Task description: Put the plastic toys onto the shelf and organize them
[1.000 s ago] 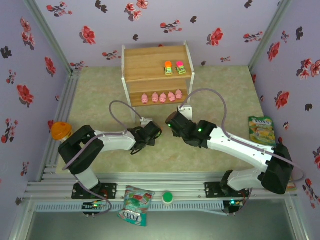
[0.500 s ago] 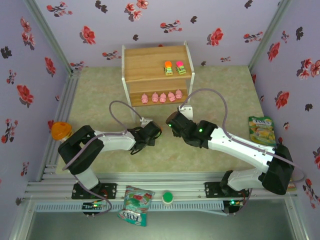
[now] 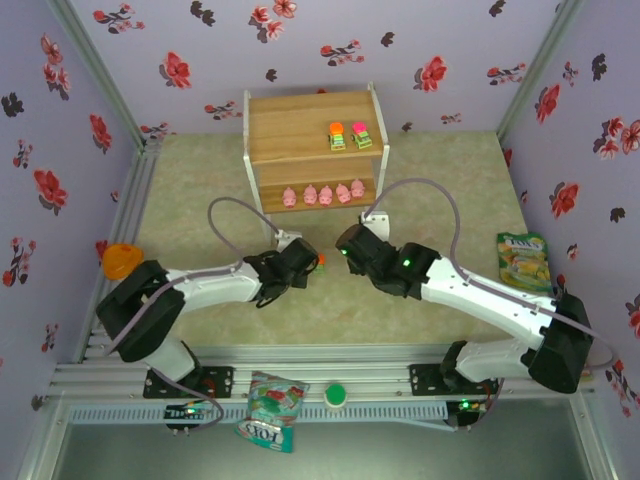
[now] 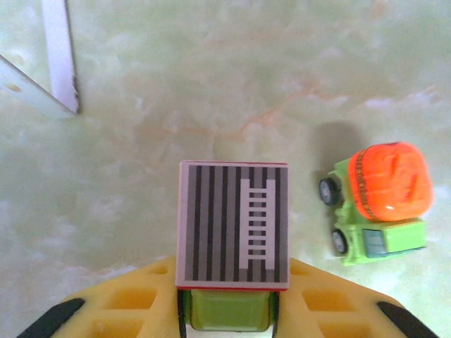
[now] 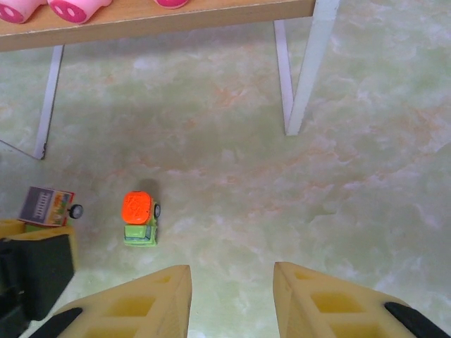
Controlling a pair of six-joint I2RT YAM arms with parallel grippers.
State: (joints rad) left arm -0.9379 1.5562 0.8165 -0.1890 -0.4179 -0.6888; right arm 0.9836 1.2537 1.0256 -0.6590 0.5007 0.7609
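In the left wrist view my left gripper (image 4: 229,310) is shut on a toy car (image 4: 232,225) with a green body and a grey striped ladder top. A second car (image 4: 377,204), green with an orange top, stands on the table just to its right, apart from it. From above, the left gripper (image 3: 303,264) sits beside that orange-topped car (image 3: 321,260). My right gripper (image 5: 232,296) is open with nothing between its fingers, and the orange-topped car (image 5: 139,218) lies ahead to its left. The shelf (image 3: 300,125) holds two cars (image 3: 348,134) on top and several pink pigs (image 3: 325,194) below.
One snack bag (image 3: 522,260) lies at the right wall and another (image 3: 270,410) on the front rail beside a green round item (image 3: 335,396). A round orange-topped item (image 3: 120,260) sits at the left. White shelf legs (image 5: 299,91) stand just ahead of the right gripper.
My left gripper has closed on the ladder-top car, and the left arm has risen and stretched further left at the elbow. The right gripper has stayed open, barely moving.
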